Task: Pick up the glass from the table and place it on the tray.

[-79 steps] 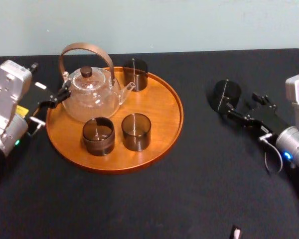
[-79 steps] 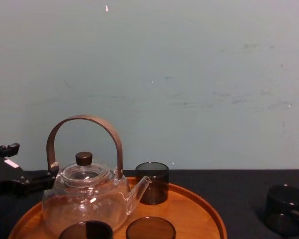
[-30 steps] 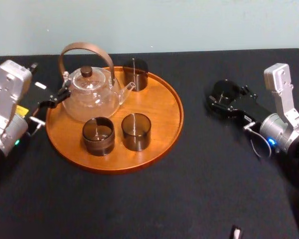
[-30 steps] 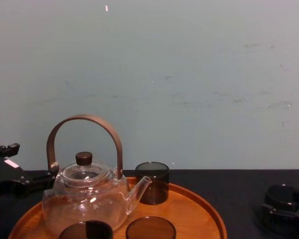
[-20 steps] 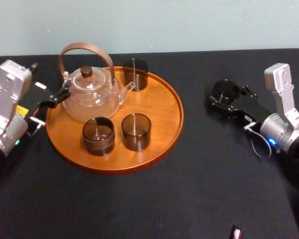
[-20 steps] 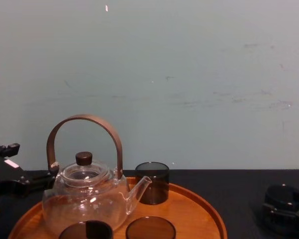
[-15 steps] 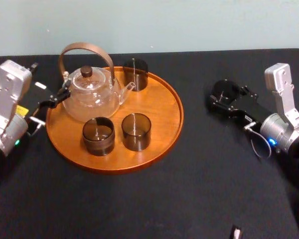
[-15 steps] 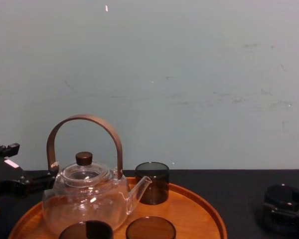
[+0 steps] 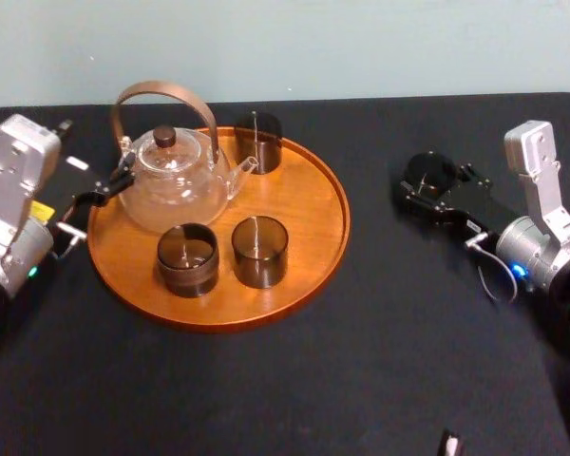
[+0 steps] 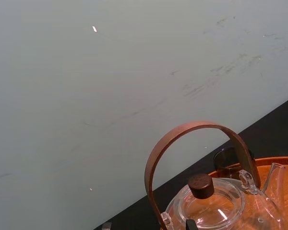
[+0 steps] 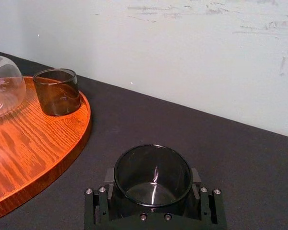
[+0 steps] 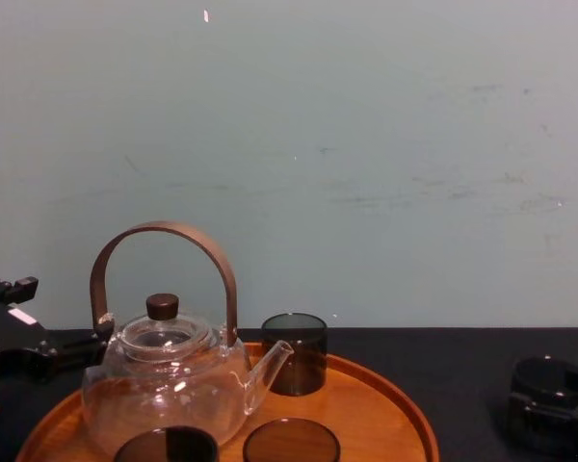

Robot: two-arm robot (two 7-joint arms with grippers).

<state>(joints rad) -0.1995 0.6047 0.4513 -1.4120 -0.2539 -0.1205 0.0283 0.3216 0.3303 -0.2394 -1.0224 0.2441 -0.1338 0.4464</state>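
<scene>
Right gripper [image 9: 432, 185] has moved in. Its pads now pinch the glass [image 11: 152, 167] between them, not yet off the table [image 9: 380, 332]. You lift next; tray [image 9: 313, 204] sits well to its left. Left gripper [image 9: 100, 195] is parked at the tray's left rim.

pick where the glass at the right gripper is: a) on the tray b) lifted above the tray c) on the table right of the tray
c: the glass stands on the table right of the tray, the right gripper around it; the left gripper sits by the teapot.
</scene>
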